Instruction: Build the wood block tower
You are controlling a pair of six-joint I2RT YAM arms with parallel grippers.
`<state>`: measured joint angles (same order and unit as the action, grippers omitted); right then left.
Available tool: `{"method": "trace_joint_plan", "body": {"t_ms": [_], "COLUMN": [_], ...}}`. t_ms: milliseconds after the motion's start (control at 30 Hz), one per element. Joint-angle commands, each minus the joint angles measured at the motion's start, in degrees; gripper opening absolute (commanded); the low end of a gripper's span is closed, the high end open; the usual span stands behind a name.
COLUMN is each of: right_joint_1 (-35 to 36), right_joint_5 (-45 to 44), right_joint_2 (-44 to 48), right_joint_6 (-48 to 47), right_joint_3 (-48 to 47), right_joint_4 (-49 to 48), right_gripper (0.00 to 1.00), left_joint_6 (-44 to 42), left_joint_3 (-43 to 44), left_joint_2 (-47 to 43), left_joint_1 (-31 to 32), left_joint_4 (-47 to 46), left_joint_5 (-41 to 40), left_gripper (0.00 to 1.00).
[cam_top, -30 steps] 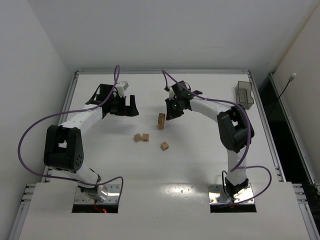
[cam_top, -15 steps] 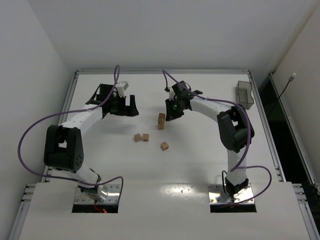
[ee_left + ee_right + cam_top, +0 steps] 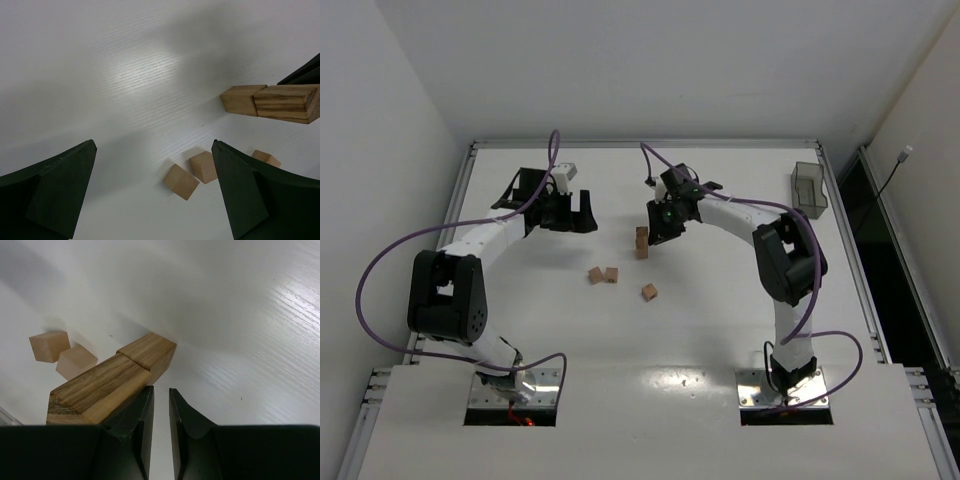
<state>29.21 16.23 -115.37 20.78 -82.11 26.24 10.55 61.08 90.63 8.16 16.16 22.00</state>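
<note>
Through the left wrist camera I see my left end effector spread wide, its two dark green fingers at the lower corners of the view, with white worktop and two loose cubes between them. The tower shows at the right as two blocks butted face to face: a paler one, then a darker, strongly grained one running to the frame's edge. A dark part meets that grained block's upper side; I cannot tell whether it touches. Of the loose wood blocks, two cubes lie touching just beside the right-hand finger, and a third peeks out behind it.
</note>
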Motion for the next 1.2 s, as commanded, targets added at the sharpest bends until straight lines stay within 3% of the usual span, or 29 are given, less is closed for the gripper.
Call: {"method": "trace_joint_plan", "body": {"t_ms": [0,1167], "right_joint_1": [0.5,1.02], "right_joint_5": [0.73,1.35], "right_joint_2": [-1.17,-1.17], "right_joint_6": [-0.03,-1.09], "right_joint_3": [-2.18,-2.71], "right_joint_4": [-0.05,0.48], "right_gripper": [0.16,0.18], "left_joint_6": [-0.44,-0.97], "left_joint_3": [1.15,1.15], "left_joint_2": [-0.37,0.16], "left_joint_1": [0.36,0.36], "left_joint_4": [-1.4,-1.4], "left_joint_5": [0.33,0.85], "left_gripper": [0.99,0.99]}}
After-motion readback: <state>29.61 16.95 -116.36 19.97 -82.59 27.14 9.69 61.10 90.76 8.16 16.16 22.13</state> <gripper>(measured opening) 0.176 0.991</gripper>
